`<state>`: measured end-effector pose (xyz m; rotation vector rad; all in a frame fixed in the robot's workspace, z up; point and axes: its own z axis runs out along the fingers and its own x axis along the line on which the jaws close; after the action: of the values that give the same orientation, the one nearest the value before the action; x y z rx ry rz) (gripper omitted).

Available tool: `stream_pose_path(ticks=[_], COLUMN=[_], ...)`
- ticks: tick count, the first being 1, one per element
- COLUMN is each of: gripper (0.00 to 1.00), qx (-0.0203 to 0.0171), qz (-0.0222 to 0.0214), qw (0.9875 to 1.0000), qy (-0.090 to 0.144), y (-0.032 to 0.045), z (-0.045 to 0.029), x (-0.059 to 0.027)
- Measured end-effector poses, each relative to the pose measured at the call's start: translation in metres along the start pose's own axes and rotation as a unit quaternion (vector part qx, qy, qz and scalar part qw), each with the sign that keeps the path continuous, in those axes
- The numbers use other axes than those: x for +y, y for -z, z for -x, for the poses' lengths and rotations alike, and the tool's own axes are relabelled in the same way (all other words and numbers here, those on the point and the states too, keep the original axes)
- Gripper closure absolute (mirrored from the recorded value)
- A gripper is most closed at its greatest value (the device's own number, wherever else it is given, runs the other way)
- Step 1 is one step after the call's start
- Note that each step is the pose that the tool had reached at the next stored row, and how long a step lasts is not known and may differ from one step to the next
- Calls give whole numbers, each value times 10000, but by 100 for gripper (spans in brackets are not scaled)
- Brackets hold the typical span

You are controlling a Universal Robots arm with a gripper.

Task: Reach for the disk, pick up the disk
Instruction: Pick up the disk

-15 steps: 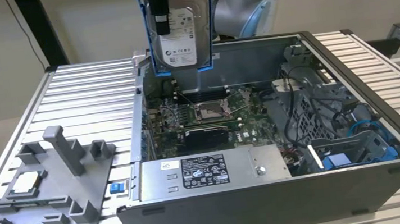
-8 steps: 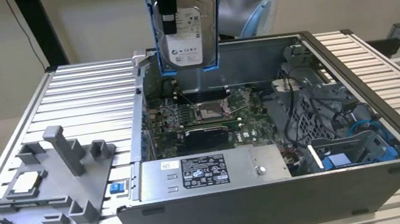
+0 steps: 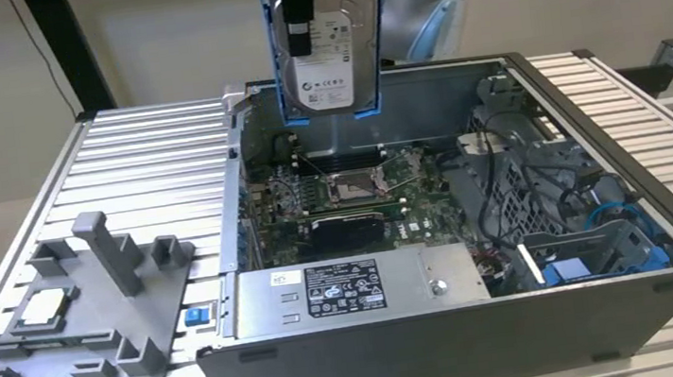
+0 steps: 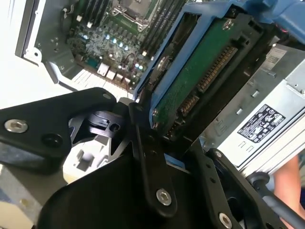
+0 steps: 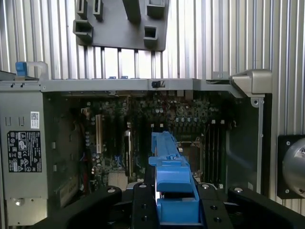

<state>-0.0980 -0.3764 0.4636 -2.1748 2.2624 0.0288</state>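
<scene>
The disk (image 3: 327, 42), a silver-grey drive with a white label and blue side rails, hangs upright in the air above the back of the open computer case (image 3: 654, 300). My gripper (image 3: 299, 21) is shut on it, one black finger lying across its labelled face. In the second wrist view the disk (image 4: 205, 71) shows its green circuit-board underside and connector, clamped between my black fingers (image 4: 148, 157). The first wrist view looks down past the disk's blue rail (image 5: 171, 174) into the case.
Below lie the motherboard (image 3: 337, 193), the power supply (image 3: 348, 287) at the case's front and a blue drive cage (image 3: 597, 249) on the exterior view's right. A grey fixture (image 3: 84, 312) carrying a small silver chip (image 3: 48, 305) sits on the slatted table (image 3: 153, 143).
</scene>
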Motion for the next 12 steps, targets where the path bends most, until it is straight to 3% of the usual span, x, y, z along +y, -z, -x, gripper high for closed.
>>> stream_pose_path(ticks=[12], gripper=[100], qx=[1], qz=[1], qw=[10000], qy=[16], y=[3], z=[-1], x=[-208])
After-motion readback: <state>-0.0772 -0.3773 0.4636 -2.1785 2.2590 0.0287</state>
